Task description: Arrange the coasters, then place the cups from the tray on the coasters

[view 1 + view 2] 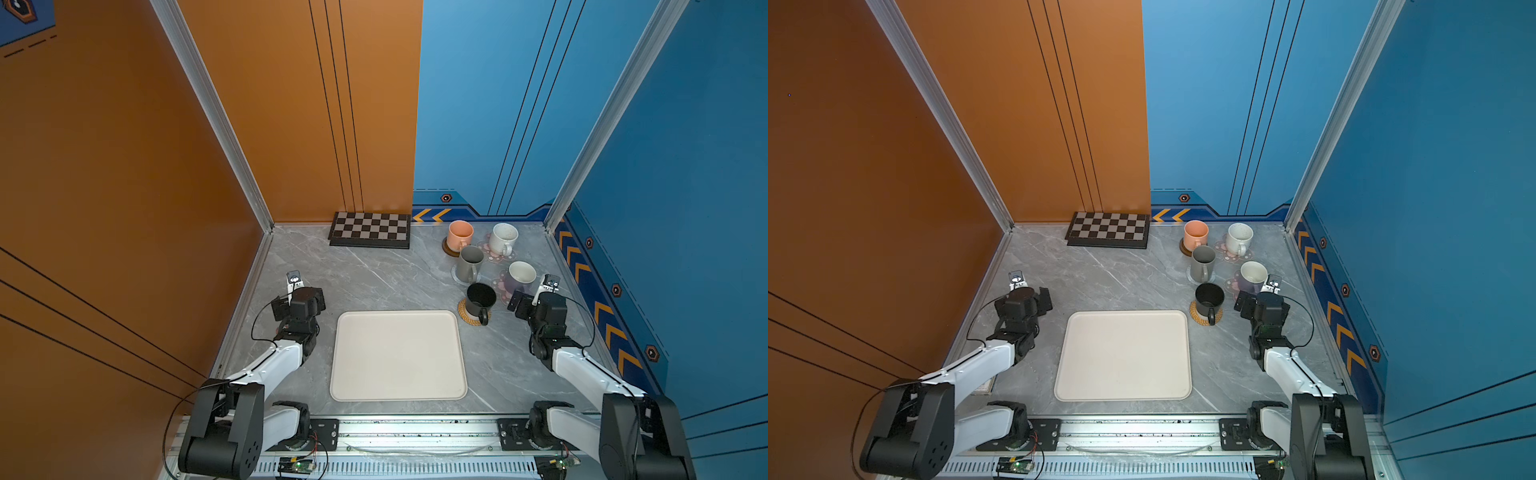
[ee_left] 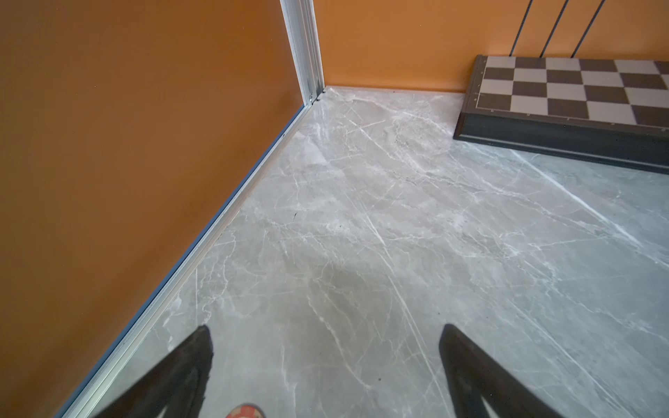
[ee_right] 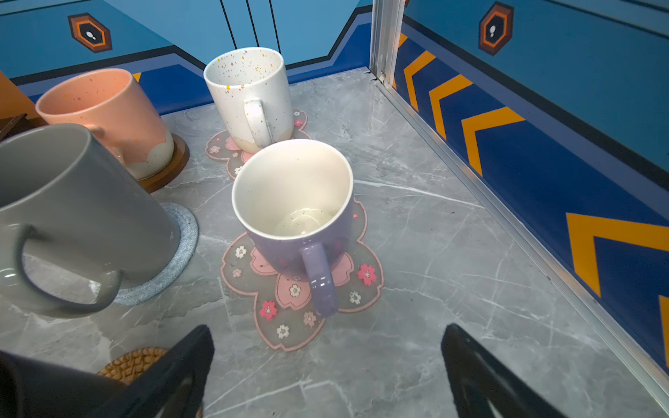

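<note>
The cream tray (image 1: pixel 399 357) lies empty at the table's front middle. All the cups stand on coasters at the back right. The peach cup (image 3: pixel 105 112) is on the wooden disc (image 3: pixel 177 159) and the speckled cup (image 3: pixel 249 94) on a flower coaster (image 3: pixel 221 144). The grey cup (image 3: pixel 72 202) sits on the blue crochet (image 3: pixel 181 253), the lavender cup (image 3: pixel 293 202) on the other flower coaster (image 3: pixel 289 318). The black cup (image 1: pixel 480 299) is on the rattan coaster (image 1: pixel 462 311). My right gripper (image 3: pixel 327 347) is open just short of the lavender cup. My left gripper (image 2: pixel 325 347) is open over bare marble.
A black-and-grey chequered board (image 1: pixel 370 235) lies against the back wall. The orange wall (image 2: pixel 108 181) runs close beside the left gripper. The blue chevron wall (image 3: pixel 543 144) and its metal rail stand close beside the right gripper.
</note>
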`<act>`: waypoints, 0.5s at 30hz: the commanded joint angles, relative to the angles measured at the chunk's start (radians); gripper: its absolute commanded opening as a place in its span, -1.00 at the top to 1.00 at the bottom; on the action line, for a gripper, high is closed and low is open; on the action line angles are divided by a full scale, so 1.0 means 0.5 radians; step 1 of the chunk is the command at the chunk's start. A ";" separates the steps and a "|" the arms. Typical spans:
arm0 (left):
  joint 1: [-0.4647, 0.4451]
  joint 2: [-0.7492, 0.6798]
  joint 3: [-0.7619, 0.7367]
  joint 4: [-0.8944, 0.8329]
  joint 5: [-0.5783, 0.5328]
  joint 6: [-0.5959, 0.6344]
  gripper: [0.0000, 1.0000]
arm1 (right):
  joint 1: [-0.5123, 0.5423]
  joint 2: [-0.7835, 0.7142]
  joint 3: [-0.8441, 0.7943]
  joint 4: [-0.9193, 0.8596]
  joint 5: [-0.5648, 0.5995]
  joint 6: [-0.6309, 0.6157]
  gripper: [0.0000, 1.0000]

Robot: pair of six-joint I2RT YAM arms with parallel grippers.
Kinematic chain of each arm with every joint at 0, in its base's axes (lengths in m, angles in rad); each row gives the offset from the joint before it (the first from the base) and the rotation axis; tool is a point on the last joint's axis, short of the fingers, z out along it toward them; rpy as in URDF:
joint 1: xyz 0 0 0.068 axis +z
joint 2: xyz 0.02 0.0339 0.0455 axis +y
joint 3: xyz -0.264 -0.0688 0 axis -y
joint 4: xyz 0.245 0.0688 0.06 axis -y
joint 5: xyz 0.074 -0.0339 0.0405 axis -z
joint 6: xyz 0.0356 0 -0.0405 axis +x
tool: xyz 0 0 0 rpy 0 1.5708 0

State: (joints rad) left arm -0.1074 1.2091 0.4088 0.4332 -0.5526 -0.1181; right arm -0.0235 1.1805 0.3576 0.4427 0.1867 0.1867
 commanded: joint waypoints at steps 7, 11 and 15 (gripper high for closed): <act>-0.005 0.122 -0.075 0.222 -0.015 0.015 -0.96 | 0.137 0.274 -0.046 0.586 0.101 -0.171 -1.00; 0.008 0.178 -0.086 0.352 -0.059 0.000 -0.96 | 0.156 0.330 -0.068 0.727 0.077 -0.216 -1.00; 0.013 0.224 -0.069 0.397 -0.026 0.011 -0.96 | 0.175 0.464 -0.114 0.961 0.009 -0.290 -1.00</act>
State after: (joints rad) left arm -0.1051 1.3060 0.3740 0.5854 -0.5575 -0.1165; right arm 0.0528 1.3712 0.3275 0.8005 0.2092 0.0917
